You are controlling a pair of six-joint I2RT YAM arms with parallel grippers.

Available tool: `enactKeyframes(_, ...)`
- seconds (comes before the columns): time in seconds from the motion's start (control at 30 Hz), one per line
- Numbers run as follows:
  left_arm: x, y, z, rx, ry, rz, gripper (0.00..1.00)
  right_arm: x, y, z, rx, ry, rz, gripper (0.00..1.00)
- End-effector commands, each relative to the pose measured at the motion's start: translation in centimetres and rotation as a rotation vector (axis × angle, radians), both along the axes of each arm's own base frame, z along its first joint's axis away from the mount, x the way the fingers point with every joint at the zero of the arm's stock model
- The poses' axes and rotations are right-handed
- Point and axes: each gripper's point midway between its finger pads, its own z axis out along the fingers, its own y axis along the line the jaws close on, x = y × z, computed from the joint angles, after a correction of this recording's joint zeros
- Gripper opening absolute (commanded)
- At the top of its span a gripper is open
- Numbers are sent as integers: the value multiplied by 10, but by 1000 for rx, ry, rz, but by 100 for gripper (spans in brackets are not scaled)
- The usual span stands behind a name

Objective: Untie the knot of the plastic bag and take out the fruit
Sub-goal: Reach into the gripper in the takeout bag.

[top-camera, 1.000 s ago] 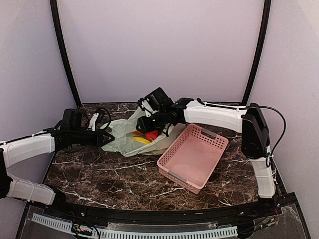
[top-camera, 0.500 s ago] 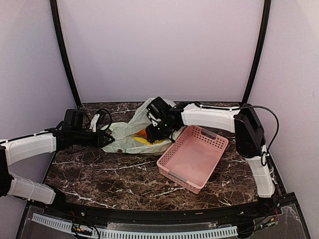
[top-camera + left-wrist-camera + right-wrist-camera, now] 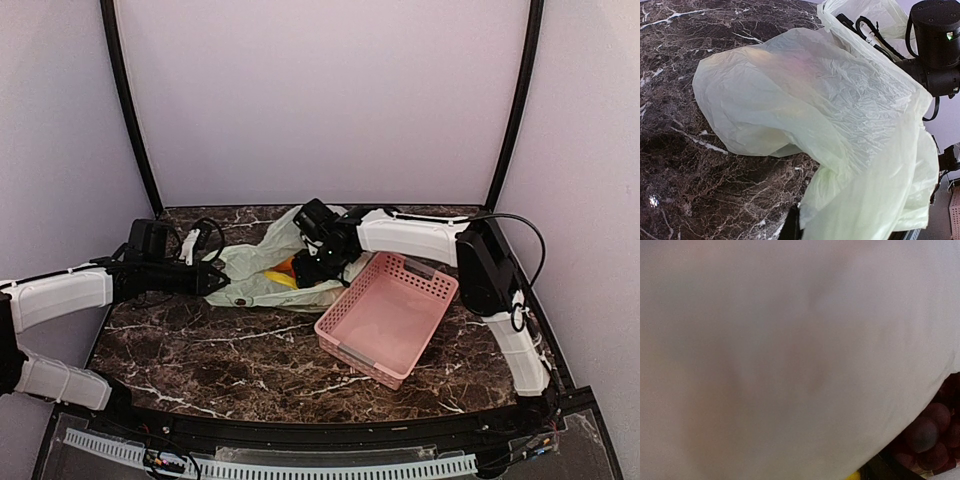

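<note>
From above, the plastic bag (image 3: 250, 262) lies just left of the pink basket (image 3: 440, 283). Its mouth gapes, so the untying looks done. My left gripper (image 3: 213, 279) is clamped on the bag edge farthest from the basket, I judge to hold that mouth wide. My right gripper (image 3: 308, 268) is sunk in on the basket side, among the fruit (image 3: 283, 272).

My left wrist view shows the film spreading from my closed jaws towards the basket.

In my right wrist view, film blankets the lens. Only grapes, a bit of yellow fruit and a dark fingertip show in a corner, so I cannot tell whether those jaws are apart.
</note>
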Motion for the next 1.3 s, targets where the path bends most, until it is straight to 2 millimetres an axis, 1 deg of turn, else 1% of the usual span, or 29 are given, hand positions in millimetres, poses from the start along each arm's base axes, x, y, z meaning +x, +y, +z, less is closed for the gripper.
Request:
enactKeyframes(0.0,0,-2,4,-3,-2,-7,1,-3,-16,-29,-81,56,-31,85)
enactKeyframes(0.1,0,-3,5,-4,-3,-8,1,-5,-14,-34,-79,72,-24,86)
enactKeyframes(0.23,-1,-2,5,-5,-4,-8,1,-6,-9,-29,-67,74,-1,90)
enactKeyframes(0.27,-1,-2,6,-5,-6,-8,1,-7,-5,-23,-50,63,28,90)
enactKeyframes(0.4,-1,-3,7,-9,-6,-11,1,-18,34,7,81,-26,225,93)
enactKeyframes(0.47,0,-4,8,-15,-5,-14,1,-18,48,17,134,-61,297,93)
enactKeyframes(0.53,0,-6,9,-24,0,-17,1,-13,54,18,140,-93,332,93)
enactKeyframes(0.63,0,-7,12,-39,0,-17,1,-10,67,19,155,-111,391,89)
enactKeyframes(0.73,0,-7,14,-41,-6,-16,1,-16,81,27,209,-132,478,86)
enactKeyframes(0.83,0,-6,14,-37,-6,-13,1,-24,88,32,231,-153,538,85)
enactKeyframes(0.93,0,-7,14,-41,-1,-15,1,-22,87,27,215,-166,548,82)
enactKeyframes(1.07,0,-9,15,-54,5,-20,1,-16,85,10,176,-165,533,77)
enactKeyframes(1.27,-1,-9,17,-57,5,-18,1,-8,78,-10,106,-163,497,66)
